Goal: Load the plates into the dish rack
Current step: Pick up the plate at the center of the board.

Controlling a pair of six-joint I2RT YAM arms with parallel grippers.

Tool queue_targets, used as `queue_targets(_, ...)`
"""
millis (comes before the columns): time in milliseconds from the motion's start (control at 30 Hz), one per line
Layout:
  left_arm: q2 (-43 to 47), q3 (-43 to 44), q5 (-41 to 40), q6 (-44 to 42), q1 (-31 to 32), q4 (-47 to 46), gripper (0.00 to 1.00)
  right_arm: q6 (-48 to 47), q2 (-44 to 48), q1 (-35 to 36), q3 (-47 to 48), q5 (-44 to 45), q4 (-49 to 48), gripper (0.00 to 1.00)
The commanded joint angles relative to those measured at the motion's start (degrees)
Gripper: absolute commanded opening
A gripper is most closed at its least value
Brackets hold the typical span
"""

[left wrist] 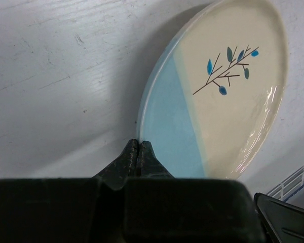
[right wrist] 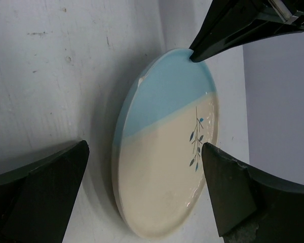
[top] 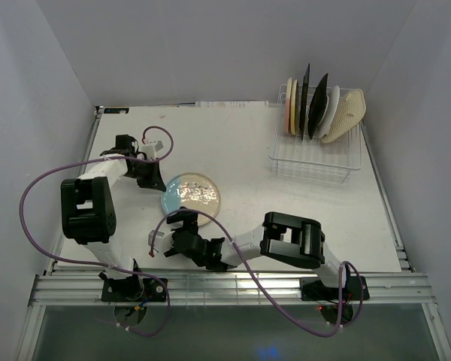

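Right pincer [top: 182, 220] over plate's [top: 195, 192] hidden edge

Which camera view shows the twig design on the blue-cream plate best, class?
Left wrist: the blue-cream plate shows large right of centre, twig crisp. Right wrist shows the twig smaller, foreshortened; top external only a glary disc.

One round blue-cream plate [top: 191, 193] is held by its rim in left gripper, left of centre: half pale blue, half cream w/ thin brown twig & blue leaves, glossy. White wire dish rack [top: 310, 167] sits far right, well apart. Its rear slots hold, on edge & packed close: two pale rounds [top: 292, 105], two dark plates [top: 318, 105], white round [top: 331, 111], cream square [top: 346, 116] leaning right.
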State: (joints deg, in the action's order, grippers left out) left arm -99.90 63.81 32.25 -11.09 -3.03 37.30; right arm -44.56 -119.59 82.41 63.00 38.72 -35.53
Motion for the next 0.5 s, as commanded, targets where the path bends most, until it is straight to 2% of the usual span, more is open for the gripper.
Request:
queue_targets(0,4.45,2.37,6.42,-0.77,0.21,1.72,0.00,-2.46,-2.48,-0.06,3.09,3.55,-3.49,0.98)
queue_targets(267,5.41,2.11,7.56,-1.30,0.30,2.69,0.00,-4.22,-5.74,-1.29,5.29,4.52,-3.41,0.98)
queue_targets(467,5.68,1.93,8.00,-1.48,0.30,2.96,0.00,-8.00,-8.73,-1.73,5.90,9.61,-7.00,1.00)
